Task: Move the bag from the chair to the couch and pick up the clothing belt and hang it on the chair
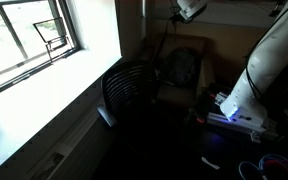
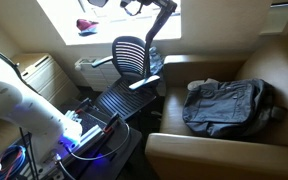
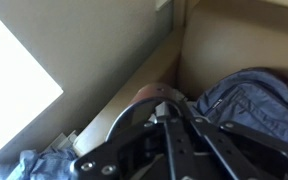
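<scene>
Lying on the couch (image 2: pixel 209 155): the bag (image 2: pixel 229 105).

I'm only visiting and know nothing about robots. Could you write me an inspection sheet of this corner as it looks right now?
Surface: brown couch, its seat holding the bag.
Job's things: bag lies on the couch; black chair stands beside it; clothing belt hangs from the gripper.
Clutter: red object on the windowsill.
Grippers: gripper near the chair, fingers shut; it holds the belt.
Cables: coloured cables beside the arm.
Surroundings: bright window, dim room.
</scene>
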